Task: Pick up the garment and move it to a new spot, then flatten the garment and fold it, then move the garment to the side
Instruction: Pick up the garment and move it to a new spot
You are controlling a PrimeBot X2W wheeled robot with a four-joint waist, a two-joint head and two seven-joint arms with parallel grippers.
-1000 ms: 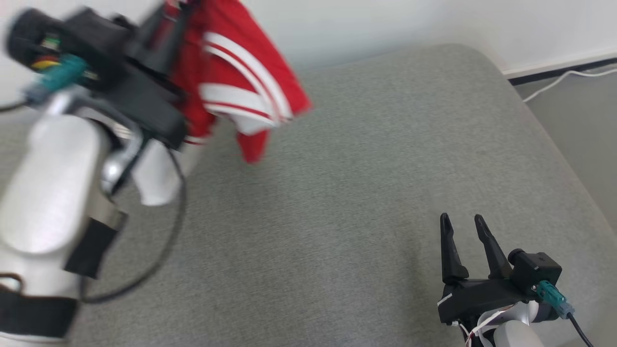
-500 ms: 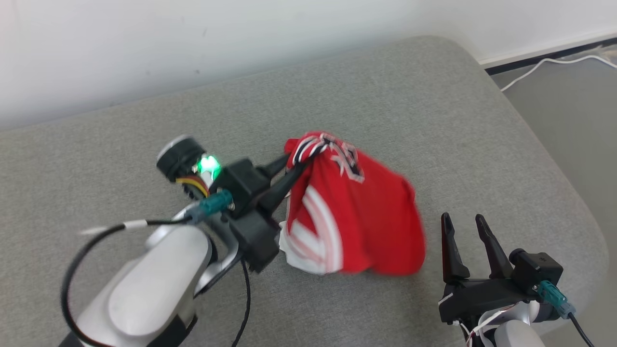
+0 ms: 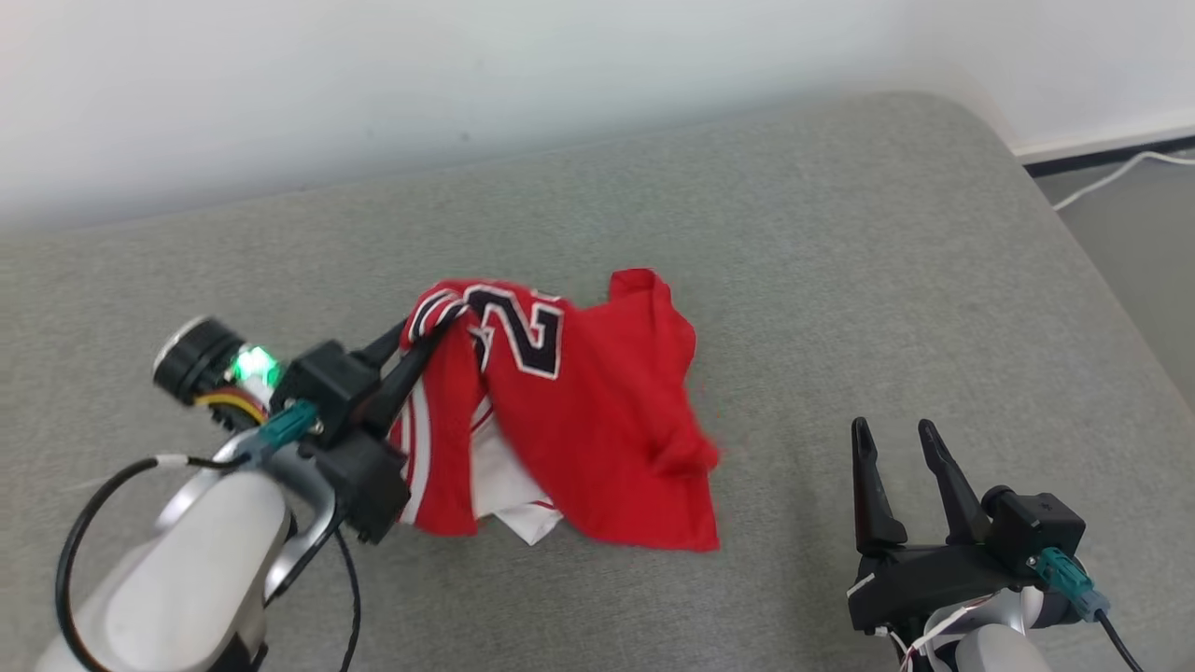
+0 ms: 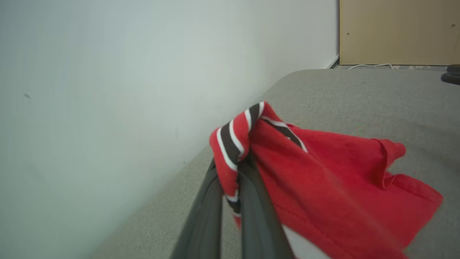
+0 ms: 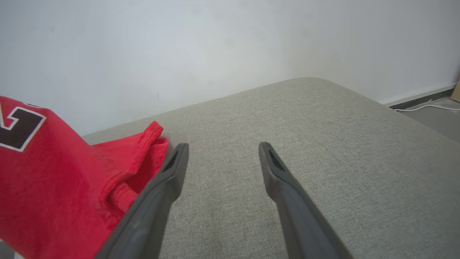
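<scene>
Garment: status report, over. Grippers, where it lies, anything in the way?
Left gripper shut on garment, at striped collar. It lies crumpled on grey cushion, unflattened. Right gripper open, empty, beside it. Nothing blocking.

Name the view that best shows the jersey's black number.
Head view: the number faces up in plain sight on the jersey. The right wrist view catches one cropped corner; the left wrist view gives striped trim.

Red garment point(image 3: 607, 439), black white-edged numeral 2 point(image 3: 534, 338) near its striped collar, second digit beside it half folded, not readable
</scene>
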